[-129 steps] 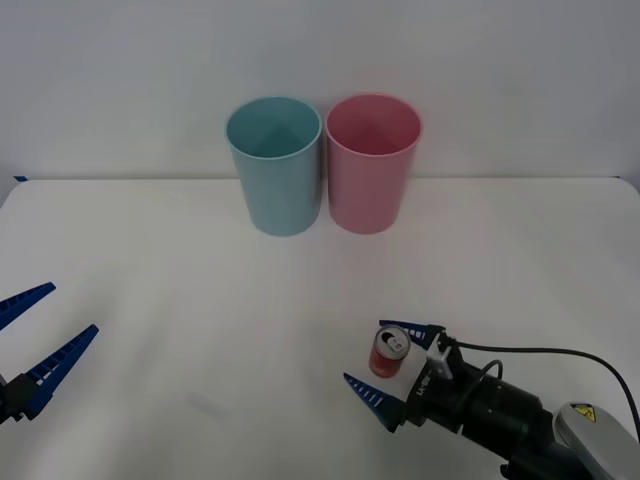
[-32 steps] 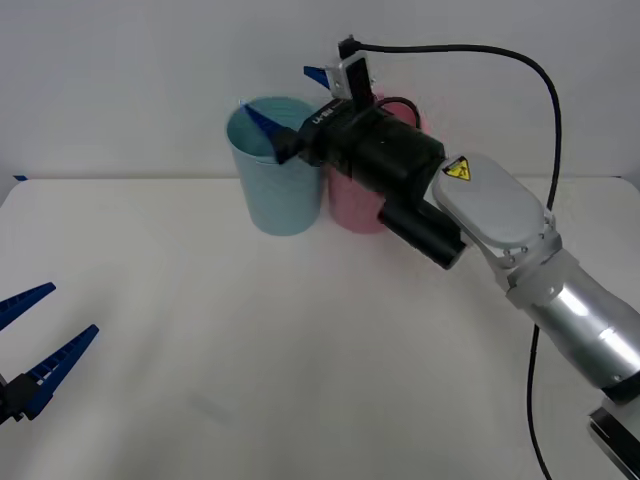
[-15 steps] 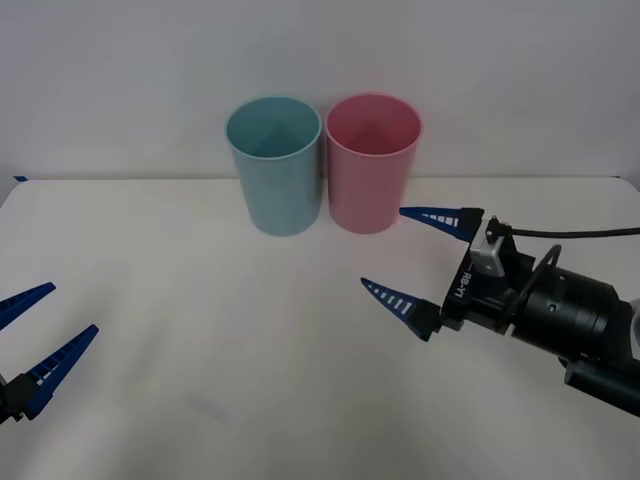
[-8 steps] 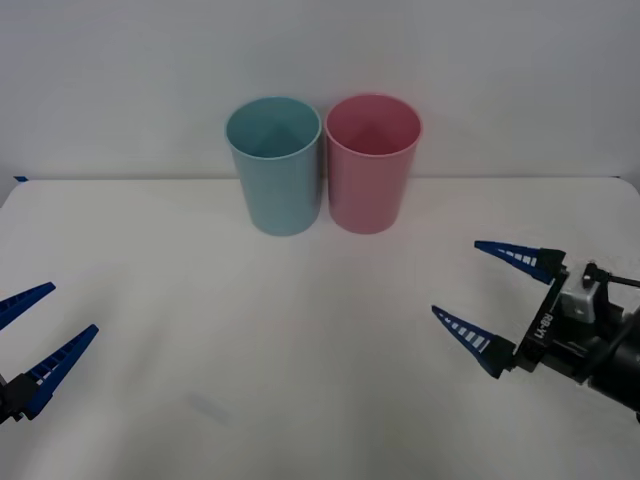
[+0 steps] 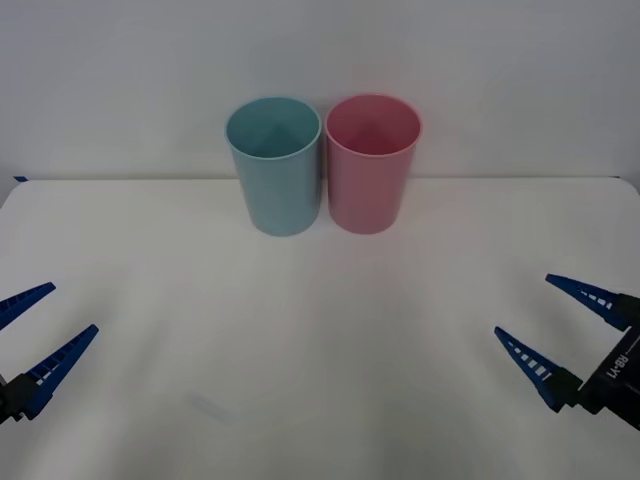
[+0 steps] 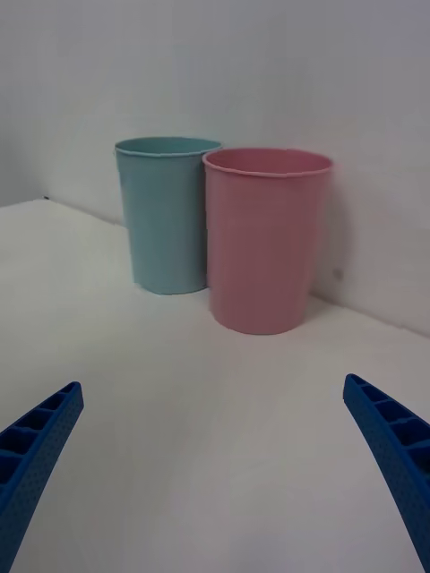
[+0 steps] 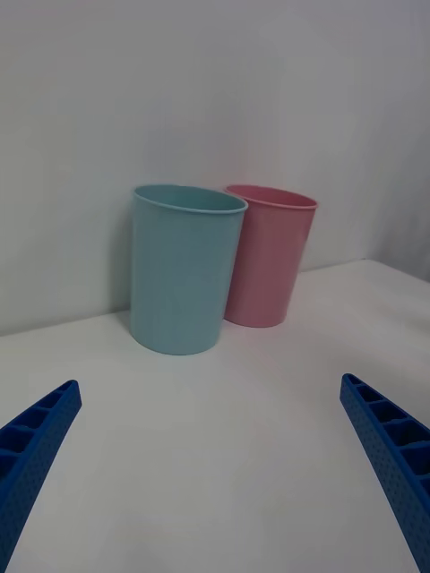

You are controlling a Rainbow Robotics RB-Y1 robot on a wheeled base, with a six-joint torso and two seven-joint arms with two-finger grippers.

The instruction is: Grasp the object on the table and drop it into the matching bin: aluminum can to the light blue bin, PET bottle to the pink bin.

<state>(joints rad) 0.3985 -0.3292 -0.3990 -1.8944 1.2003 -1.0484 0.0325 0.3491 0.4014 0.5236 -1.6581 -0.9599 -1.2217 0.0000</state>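
Right tool: my right tool (image 5: 572, 333) hangs well above the table (image 5: 320, 330), well out from the pink bin on its right and nearer me; its blue fingers (image 6: 392, 448) are spread wide and grip nothing.
Left tool: my left tool (image 5: 36, 337) sits at the table's near left edge, well apart from the light blue bin; its fingers (image 7: 387, 448) are also spread, released, with nothing between them.
Light blue bin: the light blue bin (image 5: 274, 165) stands upright at the far side of the table, just beside the pink bin on its left. I cannot tell what lies at its bottom.
Pink bin: the pink bin (image 5: 372, 162) stands upright, its rim nearly touching the light blue bin's. What I see of its inside is bare pink wall.
Aluminum can: I cannot tell where it is.
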